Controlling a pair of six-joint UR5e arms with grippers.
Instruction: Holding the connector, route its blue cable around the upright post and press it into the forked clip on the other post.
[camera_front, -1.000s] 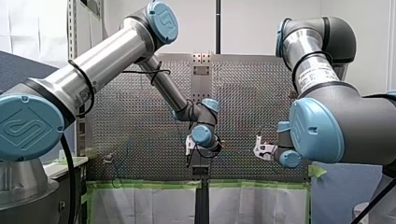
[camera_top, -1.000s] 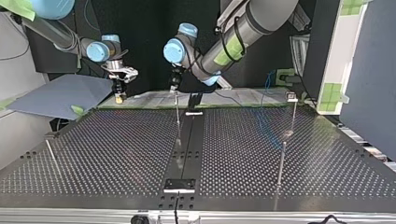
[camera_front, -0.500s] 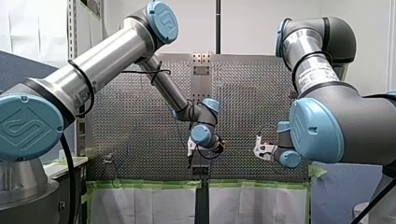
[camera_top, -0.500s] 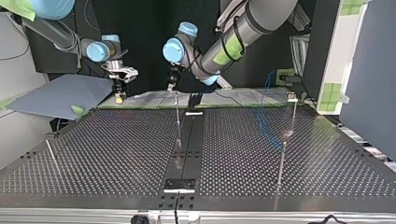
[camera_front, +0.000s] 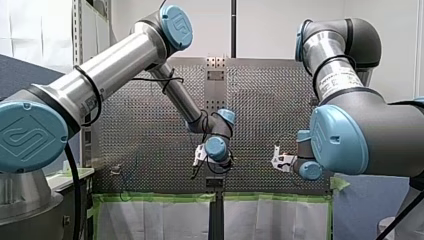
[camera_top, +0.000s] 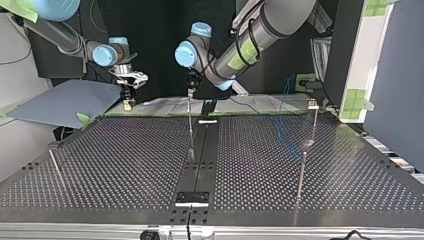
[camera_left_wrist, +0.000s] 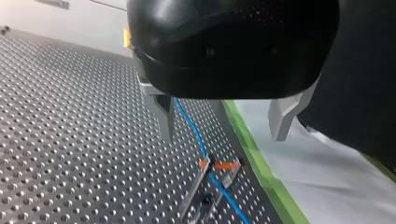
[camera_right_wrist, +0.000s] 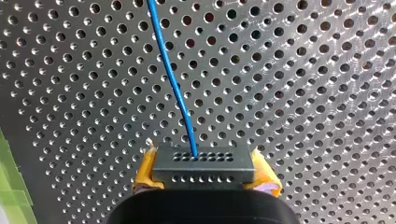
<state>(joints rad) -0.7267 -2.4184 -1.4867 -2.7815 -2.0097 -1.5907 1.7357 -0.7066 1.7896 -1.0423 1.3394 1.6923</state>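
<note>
My right gripper (camera_right_wrist: 203, 186) is shut with its yellow pads on a black connector (camera_right_wrist: 203, 164). A blue cable (camera_right_wrist: 172, 79) leaves the connector's face and runs out over the perforated table. In the left wrist view my left gripper (camera_left_wrist: 224, 137) is open, its metal fingers (camera_left_wrist: 163, 116) wide apart with nothing between them. Below and ahead of them, the blue cable (camera_left_wrist: 194, 128) lies in a forked clip (camera_left_wrist: 219, 164) with orange tips on a thin post. In the top view my left gripper (camera_top: 190, 90) hangs just above that post (camera_top: 190, 127), and my right gripper (camera_top: 129, 100) is at the view's left.
More thin posts stand on the perforated table (camera_top: 125, 160): one with a small head (camera_top: 313, 117) at the top view's right, one nearer the camera (camera_top: 300, 180), one leaning at the left (camera_top: 55, 167). Green tape (camera_left_wrist: 261, 172) edges the table, with white sheeting beyond.
My left wrist has turned and shifted slightly, down and to the left in the front view, staying above the clip post with its fingers open. The right arm and the connector have not moved.
</note>
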